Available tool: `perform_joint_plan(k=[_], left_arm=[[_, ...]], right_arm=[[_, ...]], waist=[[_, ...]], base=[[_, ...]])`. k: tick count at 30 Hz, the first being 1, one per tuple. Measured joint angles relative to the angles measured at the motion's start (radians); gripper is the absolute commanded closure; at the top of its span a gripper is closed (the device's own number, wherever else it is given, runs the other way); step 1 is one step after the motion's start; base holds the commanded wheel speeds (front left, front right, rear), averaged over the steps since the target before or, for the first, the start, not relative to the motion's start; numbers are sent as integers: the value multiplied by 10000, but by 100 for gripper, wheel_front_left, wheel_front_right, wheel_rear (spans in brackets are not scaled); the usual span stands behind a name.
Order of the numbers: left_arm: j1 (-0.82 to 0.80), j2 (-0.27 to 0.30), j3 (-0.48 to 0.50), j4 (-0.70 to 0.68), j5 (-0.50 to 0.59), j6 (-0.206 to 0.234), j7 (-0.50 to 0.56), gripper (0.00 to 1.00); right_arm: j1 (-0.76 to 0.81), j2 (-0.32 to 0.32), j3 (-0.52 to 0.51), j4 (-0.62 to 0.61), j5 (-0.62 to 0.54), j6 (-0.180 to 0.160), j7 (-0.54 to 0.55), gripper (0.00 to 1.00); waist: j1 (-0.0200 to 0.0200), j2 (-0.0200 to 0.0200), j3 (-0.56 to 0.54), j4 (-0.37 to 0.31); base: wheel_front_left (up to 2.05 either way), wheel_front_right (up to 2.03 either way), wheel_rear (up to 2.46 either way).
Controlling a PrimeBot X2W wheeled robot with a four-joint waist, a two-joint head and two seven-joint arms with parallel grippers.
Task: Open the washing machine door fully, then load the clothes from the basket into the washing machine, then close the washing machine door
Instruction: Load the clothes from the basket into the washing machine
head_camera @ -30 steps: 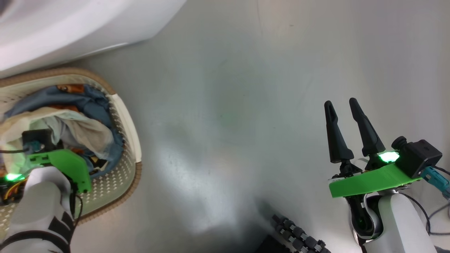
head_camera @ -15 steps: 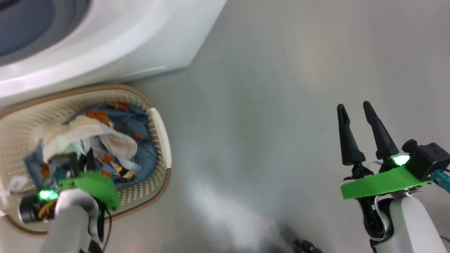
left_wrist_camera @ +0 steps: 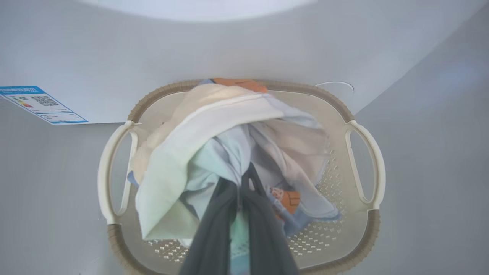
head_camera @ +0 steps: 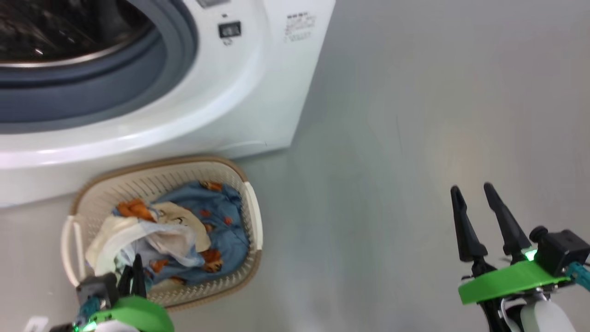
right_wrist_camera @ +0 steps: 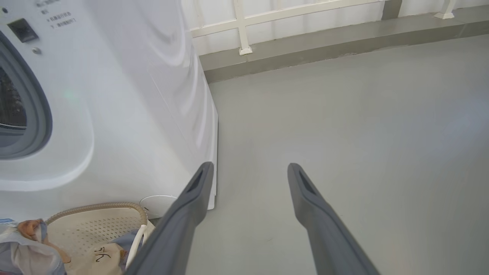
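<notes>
Clothes [head_camera: 216, 216], two garments, in one basket [head_camera: 156, 162] before one washing machine [head_camera: 239, 83]; my left end effector [left_wrist_camera: 244, 172] clamps them, right end effector [head_camera: 471, 188] gapes empty. Head camera has tilted up since.

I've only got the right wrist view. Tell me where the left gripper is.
Observer: The left gripper is above the basket, shut on the clothes.
Operator: Say which piece it has.
Observer: Pale white and cream fabric, bunched up toward the wrist camera. The blue printed piece lies lower in the basket.
Operator: I see just a sliver of the opening. Describe it.
Observer: In the head view the washing machine has its grey-blue seal and steel drum uncovered, directly behind the basket.
</notes>
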Motion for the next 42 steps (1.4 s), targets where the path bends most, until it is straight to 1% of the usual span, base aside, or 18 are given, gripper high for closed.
perform_joint_plan(k=[4, 7, 11, 16, 21, 25, 32, 42], left_arm=[[902, -12, 12, -997, -15, -123, -2, 100], [1468, -15, -36, -1680, -184, -134, 0, 100], [2036, -17, -253, -2537, -577, -113, 0, 100], [2747, -13, -336, -3526, -635, -13, 0, 100], [3591, -10, -224, -4284, -709, -15, 0, 100], [4105, -4, -169, -4784, -734, -13, 0, 100], [4421, -2, -278, -5384, -734, -17, 0, 100], [4567, 2, -334, -5797, -731, -12, 0, 100]], right_arm=[[412, -31, -42, 44, -2, 0, 0, 0], [769, -56, -107, 65, -2, 0, 0, 0], [1169, -111, -230, 88, -105, 0, 0, 0], [1569, -165, -309, 136, -207, 0, 0, 0], [2037, -173, -330, 188, -345, 0, 0, 0], [2382, -167, -349, 211, -430, 0, 0, 0], [2819, -173, -339, 380, -627, 0, 0, 0], [2849, -169, -370, 397, -945, 0, 0, 0]], waist=[[0, 0, -679, 246], [0, 0, -1162, 431], [0, 0, -1753, 684], [0, 0, -2443, 955], [0, 0, -3109, 1129], [0, 0, -3586, 1210], [1, 0, -4191, 1314], [0, 0, -4404, 1383]], base=[[0, 0, 0], [0, 0, 0], [0, 0, 0], [0, 0, 0], [0, 0, 0], [0, 0, 0], [0, 0, 0], [0, 0, 0]])
